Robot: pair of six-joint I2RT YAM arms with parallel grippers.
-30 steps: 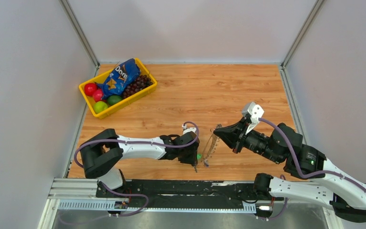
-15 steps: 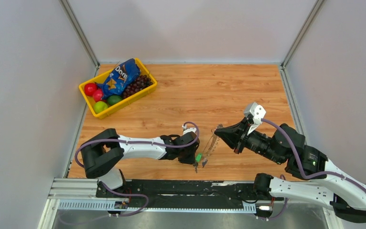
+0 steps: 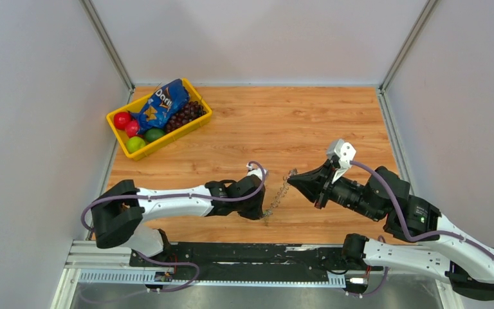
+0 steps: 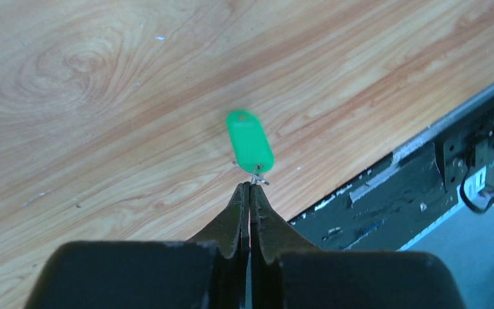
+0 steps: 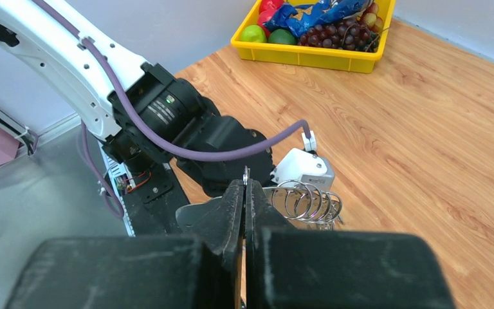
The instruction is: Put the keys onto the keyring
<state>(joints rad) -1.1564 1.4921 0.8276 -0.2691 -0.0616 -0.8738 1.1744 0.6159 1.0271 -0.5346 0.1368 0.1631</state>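
Now left gripper [image 4: 249,190] pinches 1 green plastic key tag [image 4: 249,140]; right gripper [image 5: 244,187] clamps 1 thin silvery keyring [image 5: 302,199]. 1 yellow basket [image 3: 170,137] sits far off.

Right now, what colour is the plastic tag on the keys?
The tag is bright green, clearest in the left wrist view.

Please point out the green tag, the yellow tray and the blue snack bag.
green tag [image 4: 249,141]: left wrist view, plastic middle.
yellow tray [image 3: 170,138]: top view, near wall.
blue snack bag [image 3: 161,106]: top view, bag's middle.
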